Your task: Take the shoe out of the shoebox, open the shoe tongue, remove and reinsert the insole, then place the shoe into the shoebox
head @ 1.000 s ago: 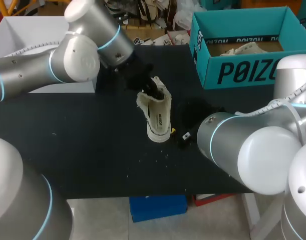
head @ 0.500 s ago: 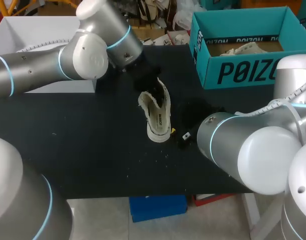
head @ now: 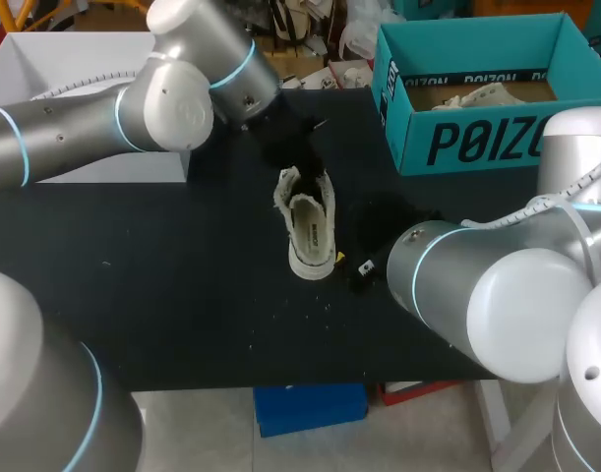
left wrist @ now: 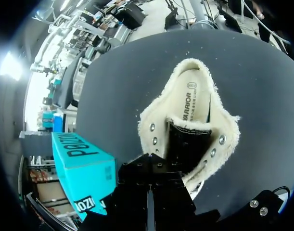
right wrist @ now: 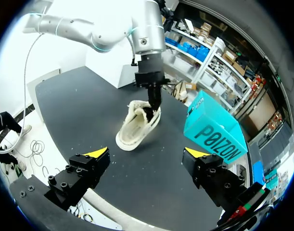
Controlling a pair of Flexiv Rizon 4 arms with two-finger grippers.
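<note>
Your shoe (head: 311, 228) stands on its sole near the middle of the black worktop (head: 182, 295), out of the teal shoebox (head: 477, 143), which sits well apart at the far right corner. It is a cream shoe with a fleecy lining, its heel pointing towards the near edge.

From the left wrist view you look straight down into it. The collar is spread wide, the pale insole (left wrist: 191, 96) lies flat inside, and the dark tongue (left wrist: 186, 144) stands up between the two rows of eyelets, just ahead of the wrist.

Your left gripper (right wrist: 154, 101) hangs tip down over the far, toe end of the shoe, right at the tongue. It is closed, but you cannot tell whether it touches the tongue.

Your right gripper (right wrist: 147, 154) sits well up over the worktop, beside the heel of the shoe on the right. Its fingers (right wrist: 96, 153) are spread wide with nothing between them, and the shoe lies ahead of them, apart.
</note>
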